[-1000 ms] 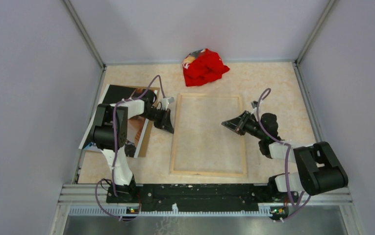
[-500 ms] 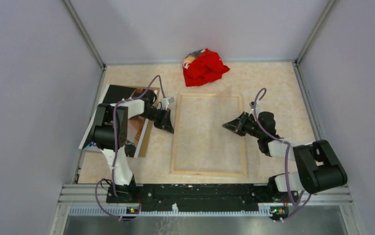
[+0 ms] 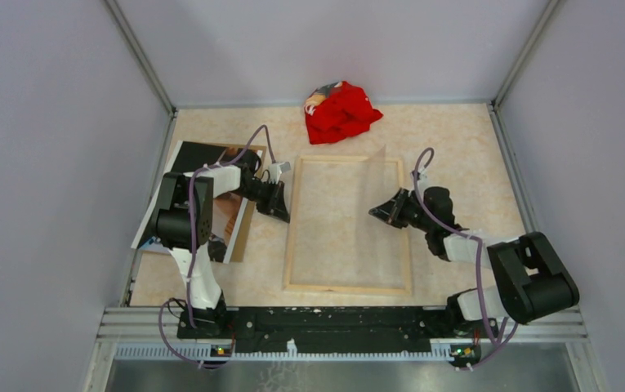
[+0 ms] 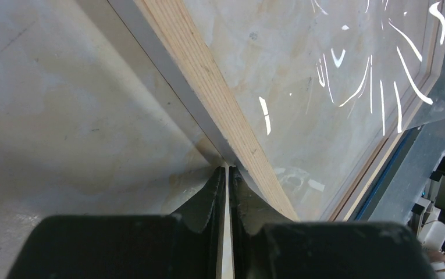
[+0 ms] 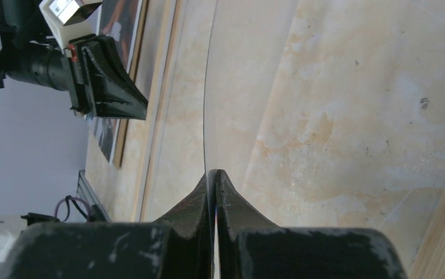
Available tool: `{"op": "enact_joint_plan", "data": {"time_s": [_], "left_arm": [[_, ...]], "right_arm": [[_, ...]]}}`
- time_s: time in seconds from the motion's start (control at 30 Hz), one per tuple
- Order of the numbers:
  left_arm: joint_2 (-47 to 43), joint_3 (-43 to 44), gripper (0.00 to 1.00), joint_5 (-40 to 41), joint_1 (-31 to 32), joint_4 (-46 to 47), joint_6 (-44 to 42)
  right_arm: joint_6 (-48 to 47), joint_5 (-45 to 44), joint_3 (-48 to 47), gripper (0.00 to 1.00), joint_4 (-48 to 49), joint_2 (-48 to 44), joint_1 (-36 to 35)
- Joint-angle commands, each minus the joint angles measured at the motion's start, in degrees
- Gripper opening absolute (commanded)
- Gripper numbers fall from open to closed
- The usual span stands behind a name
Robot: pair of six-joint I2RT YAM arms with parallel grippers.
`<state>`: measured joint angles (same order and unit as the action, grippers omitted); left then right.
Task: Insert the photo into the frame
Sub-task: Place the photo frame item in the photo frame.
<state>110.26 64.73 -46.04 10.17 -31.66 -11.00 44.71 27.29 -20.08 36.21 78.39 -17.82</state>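
Note:
The frame (image 3: 291, 245) lies face down mid-table, pale wood back up. My left gripper (image 3: 284, 217) is shut, its tips against the outer edge of the frame's left rail (image 4: 208, 87); the tips (image 4: 227, 170) hold nothing that I can see. My right gripper (image 3: 377, 211) is shut on the right edge of the clear pane (image 3: 350, 220) and holds that edge lifted off the frame. In the right wrist view the pane (image 5: 243, 87) runs edge-on from my fingertips (image 5: 212, 172). The photo (image 3: 190, 159) lies at the left under my left arm.
A brown backing board (image 3: 243, 224) lies under the photo beside the frame's left rail. A crumpled red cloth (image 3: 340, 112) sits at the back, just beyond the frame's top rail. Enclosure walls stand close on the left, right and back.
My right gripper has moved down slightly and lowered the pane's right edge. My left gripper has not moved.

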Motion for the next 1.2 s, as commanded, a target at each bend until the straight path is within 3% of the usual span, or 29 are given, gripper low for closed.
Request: {"op": "enact_joint_plan", "data": {"time_s": [0.0, 0.17, 0.3, 0.7, 1.17], "left_arm": [[1.50, 1.18, 0.13, -0.81, 0.90, 0.81, -1.18], [1.21, 1.32, 0.13, -0.90, 0.90, 0.77, -1.21], [0.93, 1.21, 0.12, -0.82, 0.90, 0.55, -1.44], [0.90, 0.49, 0.12, -1.13, 0.90, 0.86, -1.70], [0.75, 0.12, 0.12, -1.15, 0.90, 1.01, -2.01]], "right_arm": [[-4.43, -1.53, -1.66, 0.00, -3.14, -1.13, -1.85], [-6.99, -3.50, -2.06, 0.00, -7.37, -1.21, -2.10], [-9.33, -6.49, -4.46, 0.27, -15.83, -2.41, -2.25], [-14.02, -11.56, -13.21, 0.61, -32.63, -2.48, -2.28], [-17.08, -15.05, -15.71, 0.63, -38.85, -3.64, -0.47]]}}
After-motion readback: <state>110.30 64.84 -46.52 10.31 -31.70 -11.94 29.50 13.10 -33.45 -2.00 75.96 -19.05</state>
